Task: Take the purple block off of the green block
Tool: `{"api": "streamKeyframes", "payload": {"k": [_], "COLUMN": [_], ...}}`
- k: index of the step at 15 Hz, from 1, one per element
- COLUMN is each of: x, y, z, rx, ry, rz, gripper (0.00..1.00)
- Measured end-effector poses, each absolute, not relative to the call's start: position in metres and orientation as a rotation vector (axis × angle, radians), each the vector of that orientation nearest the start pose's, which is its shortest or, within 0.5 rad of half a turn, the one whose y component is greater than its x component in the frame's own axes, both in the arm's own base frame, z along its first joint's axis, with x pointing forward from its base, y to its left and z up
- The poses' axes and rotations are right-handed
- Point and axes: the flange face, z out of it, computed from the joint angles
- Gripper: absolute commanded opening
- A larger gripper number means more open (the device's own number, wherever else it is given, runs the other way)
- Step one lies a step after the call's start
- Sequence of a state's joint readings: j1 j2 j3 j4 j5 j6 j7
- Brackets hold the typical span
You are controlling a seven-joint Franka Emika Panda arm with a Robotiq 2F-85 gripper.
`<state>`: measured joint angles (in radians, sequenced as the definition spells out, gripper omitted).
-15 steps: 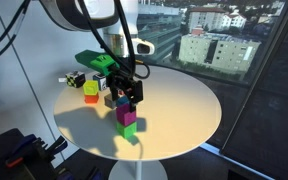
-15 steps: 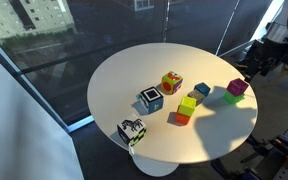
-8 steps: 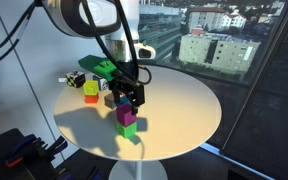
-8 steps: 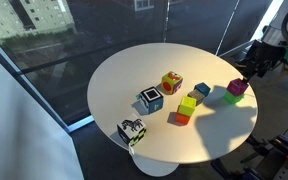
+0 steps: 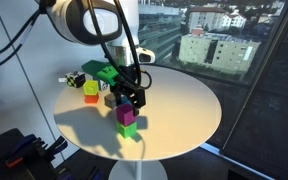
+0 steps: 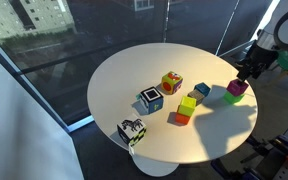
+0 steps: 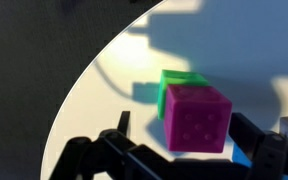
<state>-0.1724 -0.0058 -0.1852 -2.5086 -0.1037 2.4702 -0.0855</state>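
The purple block (image 5: 126,114) sits stacked on the green block (image 5: 130,130) near the table's edge; both also show in an exterior view, purple (image 6: 237,87) over green (image 6: 232,97). In the wrist view the purple block (image 7: 195,118) fills the middle, with the green block (image 7: 174,86) showing under and behind it. My gripper (image 5: 127,101) hangs just above the stack, also seen in an exterior view (image 6: 243,76). In the wrist view its jaws (image 7: 189,148) are open, one finger on each side of the purple block, not touching it.
On the round white table (image 6: 134,75) lie a yellow-green and orange joined block (image 6: 185,108), a dark blue block (image 6: 201,90), a patterned cube (image 6: 151,99), a red-yellow cube (image 6: 171,82) and a black-white cube (image 6: 132,132). The stack stands close to the table edge.
The gripper has come down closer to the purple block. The blocks have not moved.
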Motion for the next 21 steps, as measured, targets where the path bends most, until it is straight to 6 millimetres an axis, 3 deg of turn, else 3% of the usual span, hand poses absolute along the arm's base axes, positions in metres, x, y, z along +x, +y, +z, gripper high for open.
{"api": "streamKeyframes", "payload": {"k": [16, 17, 18, 21], "x": [0.443, 0.443, 0.443, 0.445], "y": [-0.148, -0.148, -0.148, -0.149], "z": [0.26, 0.258, 0.255, 0.25], "rx": [-3.186, -3.186, -3.185, -3.185], "ry": [0.259, 0.26, 0.262, 0.271], "rz": [0.122, 0.129, 0.136, 0.153], "gripper": [1.0, 0.93, 0.73, 0.49]}}
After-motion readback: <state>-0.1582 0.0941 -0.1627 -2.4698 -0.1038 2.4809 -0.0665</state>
